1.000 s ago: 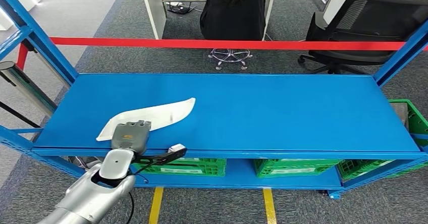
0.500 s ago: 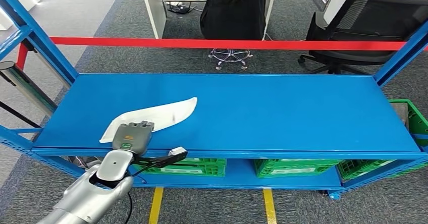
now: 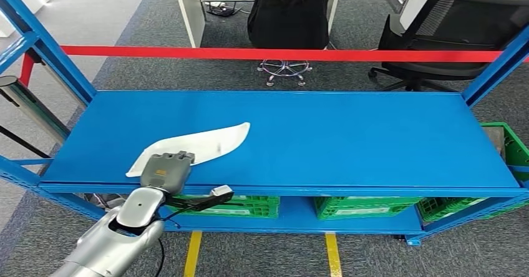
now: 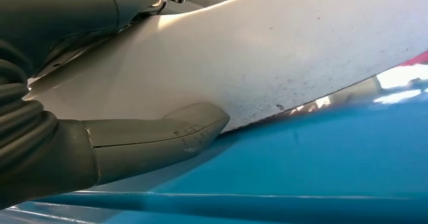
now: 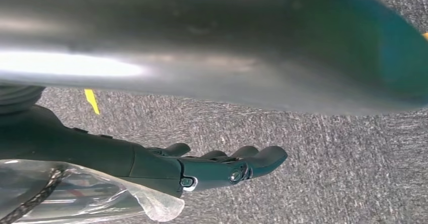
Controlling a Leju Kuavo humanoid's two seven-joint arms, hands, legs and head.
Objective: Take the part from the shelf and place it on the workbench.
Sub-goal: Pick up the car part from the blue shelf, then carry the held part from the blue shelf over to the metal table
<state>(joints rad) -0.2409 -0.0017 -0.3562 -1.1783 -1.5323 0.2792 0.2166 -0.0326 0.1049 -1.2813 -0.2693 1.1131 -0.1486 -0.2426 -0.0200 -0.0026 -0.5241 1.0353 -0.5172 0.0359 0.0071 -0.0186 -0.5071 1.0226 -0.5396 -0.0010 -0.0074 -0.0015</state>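
The left hand (image 3: 165, 172) comes in from the near edge of the shelf, at its left end, and lies over the near end of the part (image 3: 198, 145). In the left wrist view the thick grey thumb (image 4: 166, 135) presses against one face of the part (image 4: 262, 57) and the darker fingers lie on the other face, so the hand holds the part between them. The part is a long, flat, white piece with a curved outline, wide in the middle and narrowing to a rounded tip at the far end, a little like a blade or a wing. Its surface is matt, and close up it shows small dark specks near the edge and one short grey mark on the upper face. It lies on the blue top board of the shelf (image 3: 349, 140), near the front left, pointing away to the right. I can read no brand, label or writing on it. The right hand (image 5: 222, 166) hangs over the grey carpet (image 5: 328, 163), its dark fingers apart and only slightly bent, with nothing in them. Under the top board, green crates (image 3: 368, 206) stand on the lower level, and yellow lines (image 3: 333, 255) are marked on the floor. Behind the shelf a red tape (image 3: 281, 54) stretches across. Farther away a person in dark clothes (image 3: 288, 15) sits at a white desk, and a black office chair (image 3: 455, 34) stands to the right.
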